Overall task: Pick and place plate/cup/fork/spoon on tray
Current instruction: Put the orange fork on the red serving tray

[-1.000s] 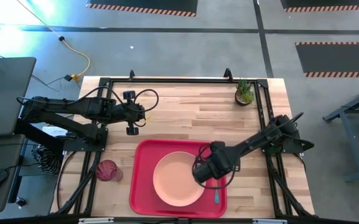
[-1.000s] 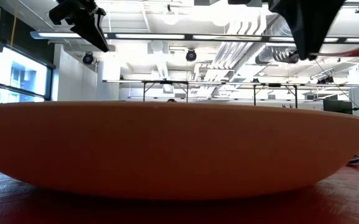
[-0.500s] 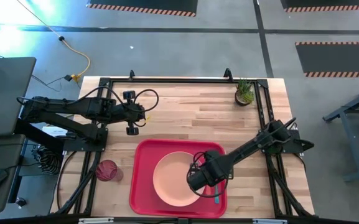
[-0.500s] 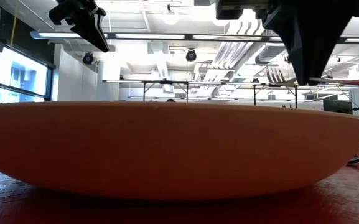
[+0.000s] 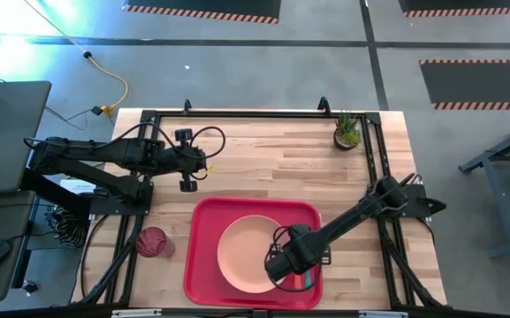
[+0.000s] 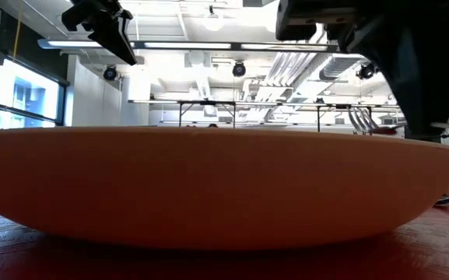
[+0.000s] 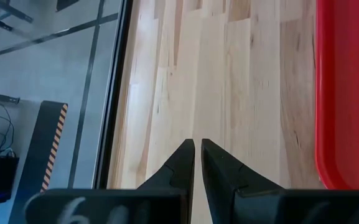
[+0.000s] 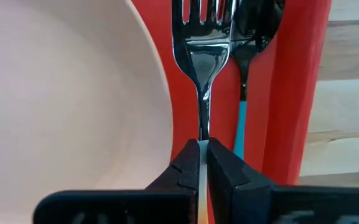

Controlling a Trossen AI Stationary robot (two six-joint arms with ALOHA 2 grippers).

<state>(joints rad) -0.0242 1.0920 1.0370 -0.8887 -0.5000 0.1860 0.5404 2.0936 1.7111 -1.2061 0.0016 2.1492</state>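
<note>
Since a second ago the right arm has slid along the tray's right side toward the table's near edge, while the left arm has not stirred. From above, one red tray [image 5: 203, 265] holds one peach plate [image 5: 244, 256]; the right gripper [image 5: 288, 276] sits low over the strip between plate and tray rim, where a sliver of the blue spoon [image 5: 308, 281] handle peeks out, and one dark-red cup [image 5: 151, 240] stands on the wood well left of the tray, with the left gripper [image 5: 186, 185] hovering over bare table [image 5: 272, 159] away from a potted plant [image 5: 347, 131] at the far edge. At table height the plate [image 6: 208, 187] fills nearly everything, hiding spoon and cup; only the arms and the fork hang above. Looking past the left wrist, its fingers [image 7: 182, 163] are almost pressed together on nothing, over wood beside the tray's rim [image 7: 347, 93]. Only the right wrist view reveals the detail: the right gripper [image 8: 204, 163] pinches the fork [image 8: 204, 56] by its neck, the fork hanging over the gap between plate [image 8: 61, 106] and spoon [image 8: 251, 37], one of each, on the tray [image 8: 297, 93].
</note>
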